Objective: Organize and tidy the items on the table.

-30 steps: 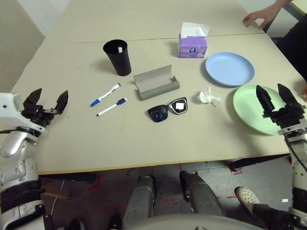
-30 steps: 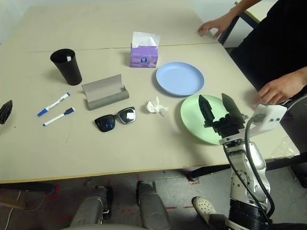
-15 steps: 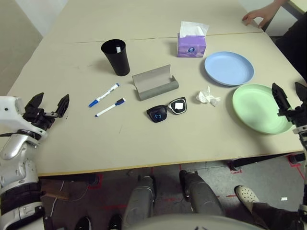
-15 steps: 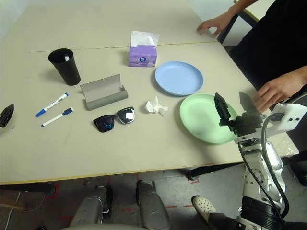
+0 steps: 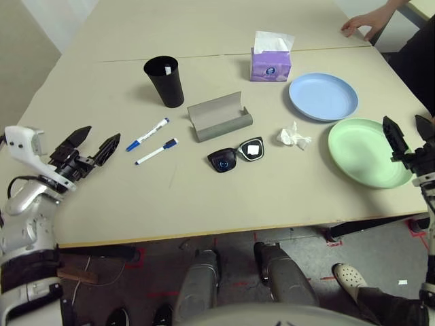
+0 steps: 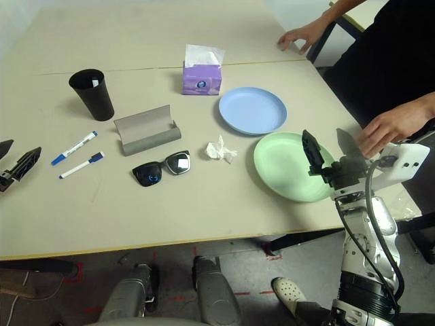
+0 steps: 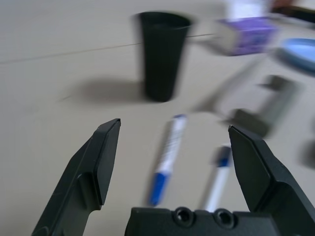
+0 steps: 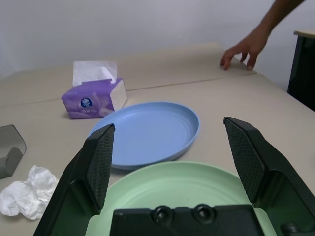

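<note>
On the table (image 5: pixel 204 197) lie two white blue-capped markers (image 5: pixel 149 134) (image 5: pixel 158 151), with a tall black cup (image 5: pixel 165 81) behind them. An open grey glasses case (image 5: pixel 219 117) sits mid-table, black sunglasses (image 5: pixel 236 156) in front of it, and a crumpled tissue (image 5: pixel 293 138) to their right. A blue plate (image 5: pixel 323 96) and a green plate (image 5: pixel 363 153) lie at the right. My left gripper (image 5: pixel 100 134) is open, just left of the markers and pointing at them. My right gripper (image 5: pixel 406 125) is open over the green plate's right rim (image 8: pixel 177 187).
A purple tissue box (image 5: pixel 270 62) stands behind the blue plate. A person's hand (image 5: pixel 360 26) rests at the table's far right corner. Another hand (image 6: pixel 391 129) lies close to my right gripper. A strip along the table's near edge is bare.
My left gripper has swung forward and to the right, toward the markers. My right gripper has moved from above the green plate out to its right rim. The items lie unchanged.
</note>
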`<act>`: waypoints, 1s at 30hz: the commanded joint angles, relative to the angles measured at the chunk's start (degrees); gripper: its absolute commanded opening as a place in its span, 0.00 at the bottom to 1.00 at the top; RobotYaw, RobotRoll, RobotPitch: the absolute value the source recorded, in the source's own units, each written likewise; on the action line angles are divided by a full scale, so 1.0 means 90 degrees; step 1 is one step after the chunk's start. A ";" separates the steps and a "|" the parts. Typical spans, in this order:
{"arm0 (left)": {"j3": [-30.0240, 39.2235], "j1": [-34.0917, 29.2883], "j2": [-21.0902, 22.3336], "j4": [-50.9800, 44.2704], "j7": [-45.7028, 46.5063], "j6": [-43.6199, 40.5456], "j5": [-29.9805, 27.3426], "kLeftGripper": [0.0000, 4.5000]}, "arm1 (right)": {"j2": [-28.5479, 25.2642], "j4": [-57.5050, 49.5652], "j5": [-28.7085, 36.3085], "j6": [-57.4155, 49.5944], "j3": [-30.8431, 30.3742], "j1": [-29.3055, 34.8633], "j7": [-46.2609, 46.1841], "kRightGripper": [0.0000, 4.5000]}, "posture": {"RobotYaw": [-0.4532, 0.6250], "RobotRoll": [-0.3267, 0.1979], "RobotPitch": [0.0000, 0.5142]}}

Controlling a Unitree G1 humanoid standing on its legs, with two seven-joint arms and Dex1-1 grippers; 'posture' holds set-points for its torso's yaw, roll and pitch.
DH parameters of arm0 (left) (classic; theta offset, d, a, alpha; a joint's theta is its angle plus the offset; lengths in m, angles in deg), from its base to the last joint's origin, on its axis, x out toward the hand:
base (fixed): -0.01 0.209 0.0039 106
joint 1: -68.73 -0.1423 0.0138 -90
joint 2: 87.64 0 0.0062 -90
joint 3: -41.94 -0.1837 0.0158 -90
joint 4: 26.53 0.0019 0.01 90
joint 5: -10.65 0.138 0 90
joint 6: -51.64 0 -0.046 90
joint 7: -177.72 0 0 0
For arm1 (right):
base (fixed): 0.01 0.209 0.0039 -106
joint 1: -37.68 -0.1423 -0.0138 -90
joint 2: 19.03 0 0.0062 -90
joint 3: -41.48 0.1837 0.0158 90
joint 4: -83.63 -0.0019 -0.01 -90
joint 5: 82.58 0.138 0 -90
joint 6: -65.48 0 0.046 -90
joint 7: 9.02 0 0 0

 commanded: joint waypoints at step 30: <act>-0.1708 0.1082 -0.0018 0.0958 -0.3176 0.1442 0.0608 0.99 | -0.2384 -0.2785 0.2041 -0.7028 0.1750 0.1505 -0.2000 1.00 | 0.18 0.62 0.34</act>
